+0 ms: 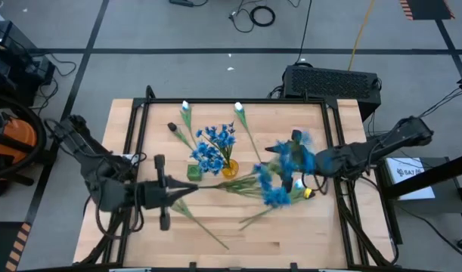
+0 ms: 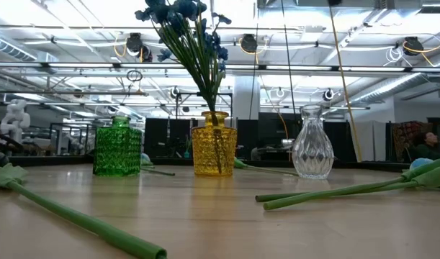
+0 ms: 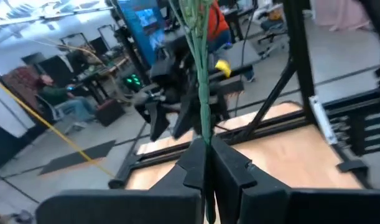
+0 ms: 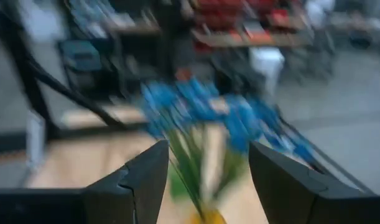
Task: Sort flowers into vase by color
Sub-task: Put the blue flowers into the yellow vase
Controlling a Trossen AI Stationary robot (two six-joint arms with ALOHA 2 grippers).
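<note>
My left gripper (image 1: 181, 190) (image 3: 205, 162) hovers over the table's near left, shut on a thin green flower stem (image 3: 201, 93). The stem runs toward the table's right, where a blurred blue head (image 1: 293, 155) shows close to my right gripper (image 1: 310, 165). My right gripper (image 4: 208, 180) is open, holds nothing and faces the yellow vase (image 2: 214, 151), which stands upright with a blue bunch (image 1: 214, 145) in it. A green vase (image 2: 117, 147) and a clear glass vase (image 2: 312, 144) stand beside it, both without flowers. More flowers (image 1: 274, 195) lie on the table. My left gripper pinches the stem's lower part (image 3: 204, 144) between its two fingers. The fingers come nearly level from the table's left, and the stem runs along them and sticks out ahead. The flower is lifted clear of the table.
Two white tulips (image 1: 185, 108) (image 1: 239, 110) and a dark bud (image 1: 172, 127) lie at the table's far side. A loose stem (image 1: 204, 227) (image 2: 75, 219) lies near the front edge, another (image 2: 349, 191) at the right. A black frame (image 1: 140, 113) borders the table.
</note>
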